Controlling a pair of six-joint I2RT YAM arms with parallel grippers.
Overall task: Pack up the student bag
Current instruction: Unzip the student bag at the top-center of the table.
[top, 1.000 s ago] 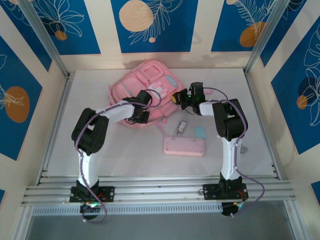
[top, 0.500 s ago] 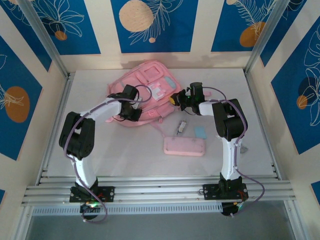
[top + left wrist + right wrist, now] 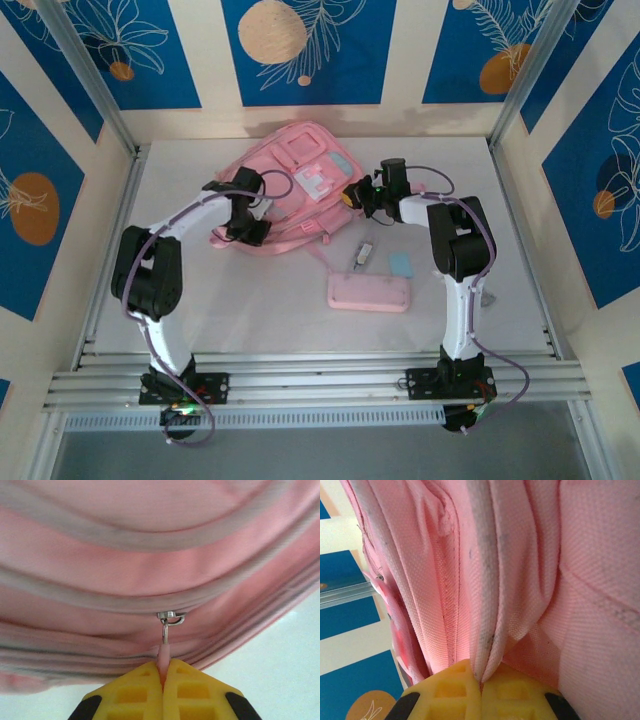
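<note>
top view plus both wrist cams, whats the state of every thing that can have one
student bag: lying on the table, front pockets up, gripped from both sides
zip pull: pinched, pink tab drawn taut from its metal slider
left gripper: fingers shut on the zip pull
right gripper: fingers shut on a fold of the student bag's edge
pencil case: flat on the table, apart from the bag, untouched

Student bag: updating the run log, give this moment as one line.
left gripper shut on zipper pull | right gripper shut on student bag edge | pencil case on table
</note>
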